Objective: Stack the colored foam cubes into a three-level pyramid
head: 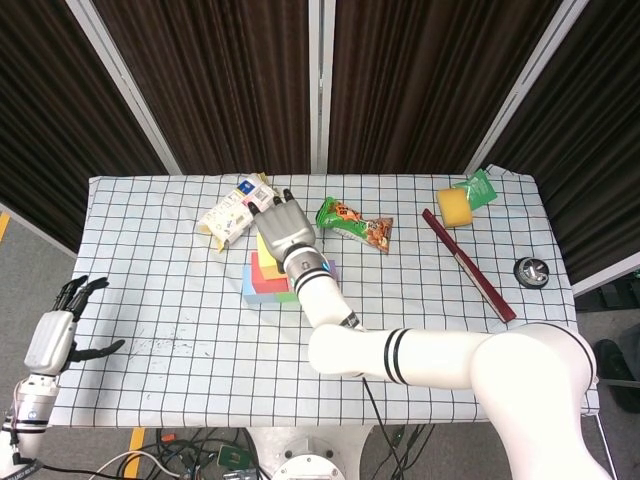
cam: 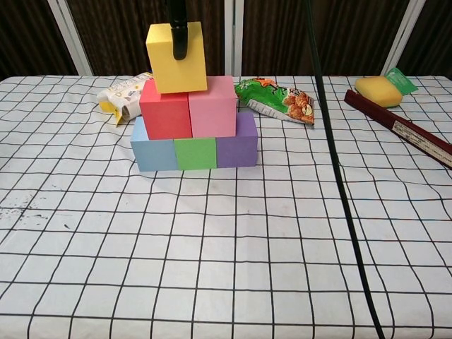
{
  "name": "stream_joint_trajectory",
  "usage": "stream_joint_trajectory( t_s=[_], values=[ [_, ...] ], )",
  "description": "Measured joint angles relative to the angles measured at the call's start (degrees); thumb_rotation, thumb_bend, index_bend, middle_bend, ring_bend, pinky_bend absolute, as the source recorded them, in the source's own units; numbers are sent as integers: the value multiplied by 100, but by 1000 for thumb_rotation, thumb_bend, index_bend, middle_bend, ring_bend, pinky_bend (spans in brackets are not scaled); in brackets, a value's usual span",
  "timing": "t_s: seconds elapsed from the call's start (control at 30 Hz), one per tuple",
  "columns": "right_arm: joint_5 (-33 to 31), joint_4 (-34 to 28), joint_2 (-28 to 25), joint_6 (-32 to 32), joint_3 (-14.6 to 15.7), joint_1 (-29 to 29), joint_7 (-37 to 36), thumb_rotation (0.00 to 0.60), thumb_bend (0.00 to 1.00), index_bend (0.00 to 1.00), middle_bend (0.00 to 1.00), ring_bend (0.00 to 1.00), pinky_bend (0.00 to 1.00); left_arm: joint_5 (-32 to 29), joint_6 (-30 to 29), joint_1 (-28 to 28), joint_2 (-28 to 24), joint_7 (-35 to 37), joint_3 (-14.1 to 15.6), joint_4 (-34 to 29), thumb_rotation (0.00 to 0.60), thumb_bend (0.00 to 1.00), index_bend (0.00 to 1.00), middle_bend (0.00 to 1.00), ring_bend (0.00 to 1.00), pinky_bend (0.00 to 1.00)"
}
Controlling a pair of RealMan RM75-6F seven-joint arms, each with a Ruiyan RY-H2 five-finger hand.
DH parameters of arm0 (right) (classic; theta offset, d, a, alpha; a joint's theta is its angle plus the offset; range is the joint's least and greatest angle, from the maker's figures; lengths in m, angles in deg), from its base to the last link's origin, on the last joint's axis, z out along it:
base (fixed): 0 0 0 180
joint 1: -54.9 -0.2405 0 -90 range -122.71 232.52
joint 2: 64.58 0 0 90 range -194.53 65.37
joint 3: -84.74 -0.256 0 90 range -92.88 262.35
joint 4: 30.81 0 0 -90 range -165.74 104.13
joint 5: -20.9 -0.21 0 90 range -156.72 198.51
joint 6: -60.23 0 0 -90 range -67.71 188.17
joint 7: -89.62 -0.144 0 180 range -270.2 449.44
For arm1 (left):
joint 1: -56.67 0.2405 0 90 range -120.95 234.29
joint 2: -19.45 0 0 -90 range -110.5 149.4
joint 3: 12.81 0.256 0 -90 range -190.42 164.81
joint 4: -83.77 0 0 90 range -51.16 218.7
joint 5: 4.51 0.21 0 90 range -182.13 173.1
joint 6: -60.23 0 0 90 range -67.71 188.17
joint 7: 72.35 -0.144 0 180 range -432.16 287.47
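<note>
Carton (cam: 124,94): printed marks on its white side, too small to read.
Snack bag (cam: 277,101): printed design, no legible words.
Dark red bar (cam: 405,131): a pale label strip with fine print, unreadable.
Green packet (cam: 397,78): no readable text.
Foam cubes (cam: 185,124): blank faces.
</note>
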Motion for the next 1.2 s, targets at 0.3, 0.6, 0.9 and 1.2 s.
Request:
stream_joint_trajectory(
  t_s=[0.3,0.6,0.9,1.2],
  values=[
    [-78,33,70,15,-153,75,203,600,54,0,566,114,0,-3,-2,8,1,14,5,13,600,0,112,160,27,11],
    [-80,66,133,74,-279,175,329,600,60,0,566,116,0,-2,-1,12,-5,50,9,14,600,0,112,160,27,11],
    [-102,78,203,127,-391,232,465,600,61,0,566,116,0,-4,11,9,-1,86,9,15,600,0,112,159,27,11],
    [-97,144,300,185,-505,269,581,600,64,0,566,116,0,-13,8,17,1,127,7,41,600,0,112,157,27,11]
  ],
)
